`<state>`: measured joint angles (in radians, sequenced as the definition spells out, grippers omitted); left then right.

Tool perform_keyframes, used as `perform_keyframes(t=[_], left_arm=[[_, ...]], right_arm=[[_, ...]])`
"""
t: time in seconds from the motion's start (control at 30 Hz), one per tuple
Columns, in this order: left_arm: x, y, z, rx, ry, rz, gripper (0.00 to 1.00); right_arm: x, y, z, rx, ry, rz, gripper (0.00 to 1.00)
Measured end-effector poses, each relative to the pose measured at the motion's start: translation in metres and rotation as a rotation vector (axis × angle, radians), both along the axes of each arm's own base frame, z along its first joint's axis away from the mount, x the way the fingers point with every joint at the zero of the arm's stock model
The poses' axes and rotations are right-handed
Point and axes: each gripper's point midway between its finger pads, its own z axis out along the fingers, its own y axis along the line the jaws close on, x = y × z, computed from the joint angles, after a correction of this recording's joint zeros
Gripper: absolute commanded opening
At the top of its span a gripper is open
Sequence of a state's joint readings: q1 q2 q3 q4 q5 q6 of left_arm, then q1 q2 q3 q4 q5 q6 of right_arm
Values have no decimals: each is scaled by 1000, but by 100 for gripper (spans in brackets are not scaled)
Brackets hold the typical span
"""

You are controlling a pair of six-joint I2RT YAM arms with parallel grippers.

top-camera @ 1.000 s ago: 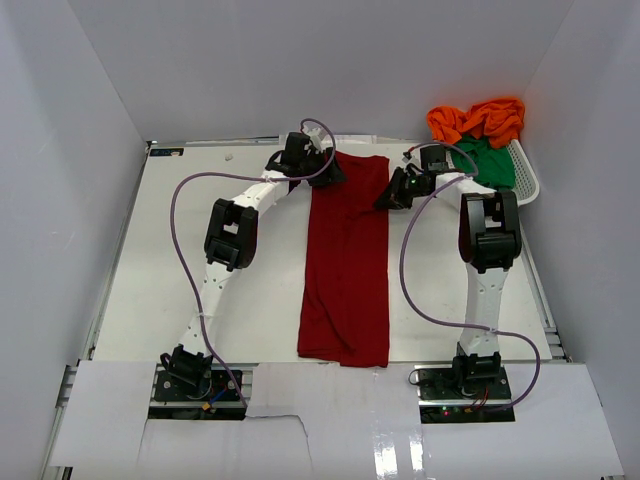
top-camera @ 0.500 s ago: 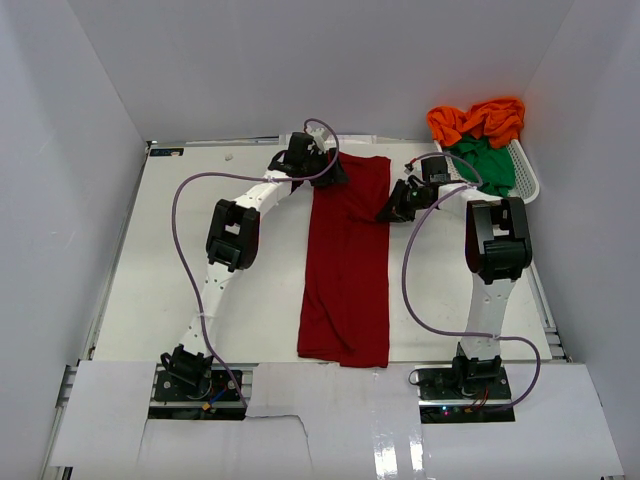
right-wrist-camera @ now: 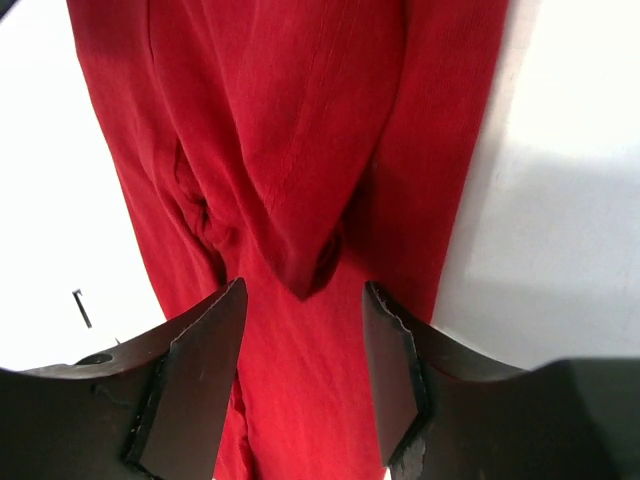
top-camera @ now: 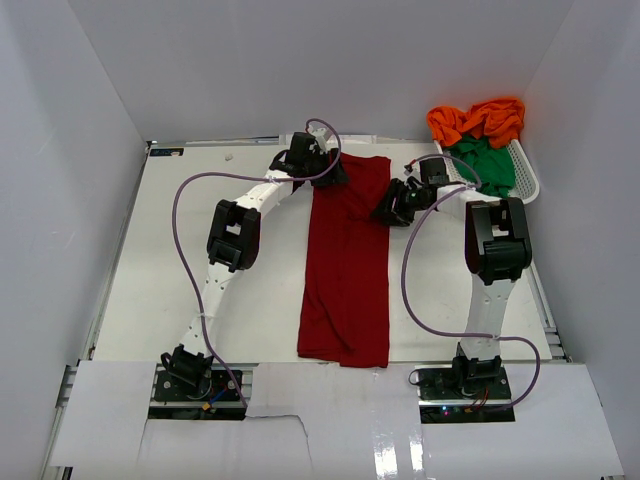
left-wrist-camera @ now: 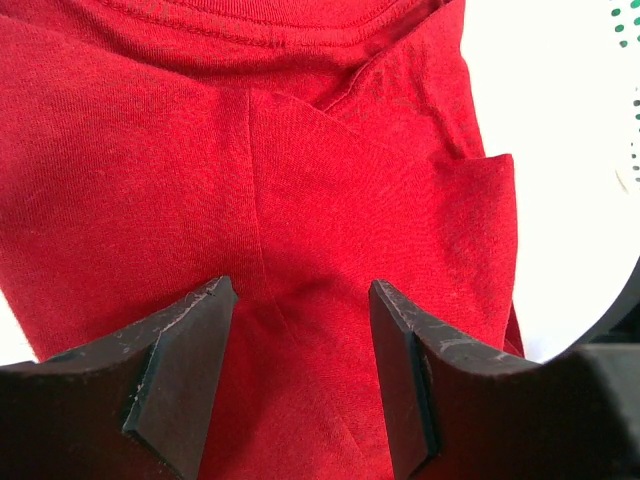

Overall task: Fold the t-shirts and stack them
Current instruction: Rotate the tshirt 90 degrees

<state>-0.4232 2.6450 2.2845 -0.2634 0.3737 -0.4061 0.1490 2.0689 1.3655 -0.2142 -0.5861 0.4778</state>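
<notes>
Now the dark red t-shirt [top-camera: 345, 270] lies mid-table [top-camera: 160, 270] as a long strip running near to far. The left gripper [left-wrist-camera: 300, 290] hangs over its far-left corner and the right gripper [right-wrist-camera: 304, 290] over its far-right edge, both spread wide and holding nothing. The orange shirt [top-camera: 480, 120] and green shirt [top-camera: 490, 163] sit in the white basket [top-camera: 530, 185] at far right.

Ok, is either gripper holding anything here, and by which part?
Nothing is held. The left gripper and right gripper are both open over the far end of the dark red t-shirt.
</notes>
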Motion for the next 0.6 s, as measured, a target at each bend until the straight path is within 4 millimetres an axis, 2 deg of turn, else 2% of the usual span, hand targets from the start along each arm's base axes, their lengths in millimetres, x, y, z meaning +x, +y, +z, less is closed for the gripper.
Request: perform_keyframes(t=[0.2, 0.6], left_arm=[[0, 1, 0, 9, -5, -1, 69], [1, 0, -1, 20, -13, 1, 69]], right_arm=[[15, 1, -5, 23, 2, -27, 57], [38, 1, -2, 110, -46, -91, 54]])
